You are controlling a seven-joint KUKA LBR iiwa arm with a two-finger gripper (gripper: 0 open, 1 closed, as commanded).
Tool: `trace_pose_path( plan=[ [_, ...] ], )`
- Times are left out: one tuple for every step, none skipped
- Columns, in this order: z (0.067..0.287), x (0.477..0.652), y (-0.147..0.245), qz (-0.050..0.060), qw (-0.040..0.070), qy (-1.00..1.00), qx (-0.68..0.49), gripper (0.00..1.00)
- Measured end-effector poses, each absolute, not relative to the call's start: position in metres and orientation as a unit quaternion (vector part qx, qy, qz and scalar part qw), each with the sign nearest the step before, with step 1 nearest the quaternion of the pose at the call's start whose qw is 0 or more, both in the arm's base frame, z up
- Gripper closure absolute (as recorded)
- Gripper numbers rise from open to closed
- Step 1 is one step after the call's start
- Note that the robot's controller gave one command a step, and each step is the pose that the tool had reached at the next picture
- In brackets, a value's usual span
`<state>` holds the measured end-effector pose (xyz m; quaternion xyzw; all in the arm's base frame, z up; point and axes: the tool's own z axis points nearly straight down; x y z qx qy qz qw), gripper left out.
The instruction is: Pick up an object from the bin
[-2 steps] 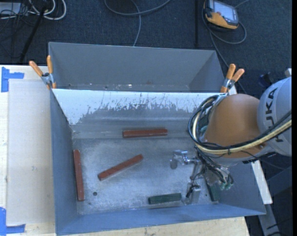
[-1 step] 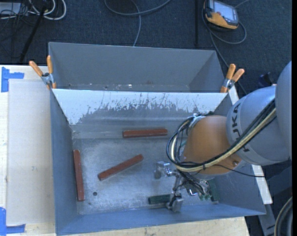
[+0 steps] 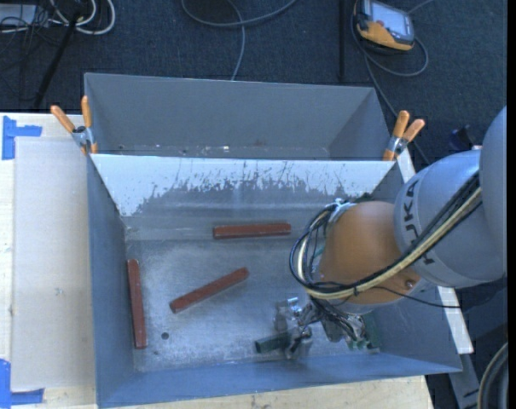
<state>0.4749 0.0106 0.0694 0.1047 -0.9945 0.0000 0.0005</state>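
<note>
My gripper [image 3: 292,327] is low over the bin floor near the front right corner, under the orange cover. Nothing can be made out in its grip. The nearest loose thing is a red-brown bar [image 3: 209,290] lying diagonally in the middle of the floor, well to the gripper's left and apart from it. A second red-brown bar [image 3: 251,230] lies flat along the foot of the back wall. A third red-brown bar [image 3: 136,303] lies lengthwise against the left wall.
The arm with its orange cover and looped cables fills the bin's right side. The bin's sloped walls stand close to the gripper at the front and right.
</note>
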Motion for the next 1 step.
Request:
trace_pose_path(
  plan=[
    [0.2315, 0.491, -0.0152, 0.001, -0.005, -0.994, 0.106, 1.0]
  ],
)
